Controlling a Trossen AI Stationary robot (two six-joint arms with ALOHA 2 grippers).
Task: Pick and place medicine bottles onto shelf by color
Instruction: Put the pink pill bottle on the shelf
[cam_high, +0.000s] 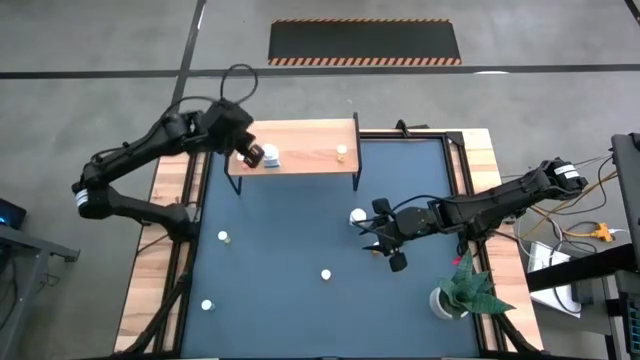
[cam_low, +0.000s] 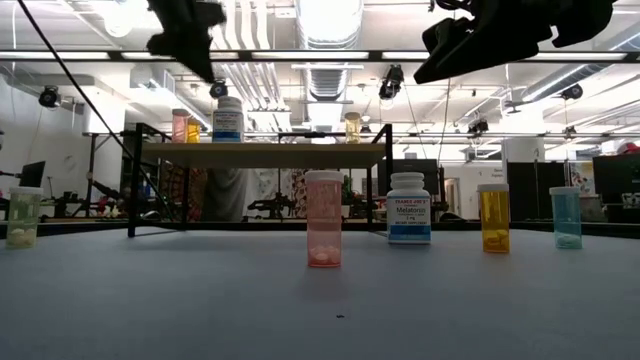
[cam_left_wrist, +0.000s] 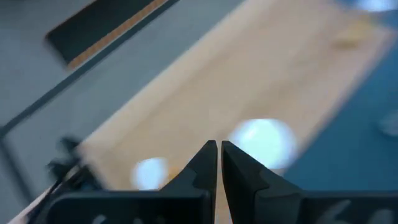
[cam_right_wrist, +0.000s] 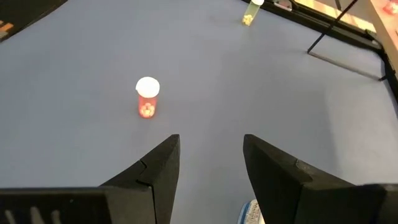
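The shelf is a light wooden board on black legs at the mat's far side. On it stand a larger white bottle and a yellowish bottle; the low view shows pink and orange ones too. My left gripper is shut and empty above the shelf's left part, over two white caps. My right gripper is open and empty above the mat, next to a white labelled bottle. A pink-orange bottle stands ahead of it.
Small bottles stand upright on the dark mat. The low view also shows an orange bottle, a bluish one and a greenish one. A potted plant stands at the near right.
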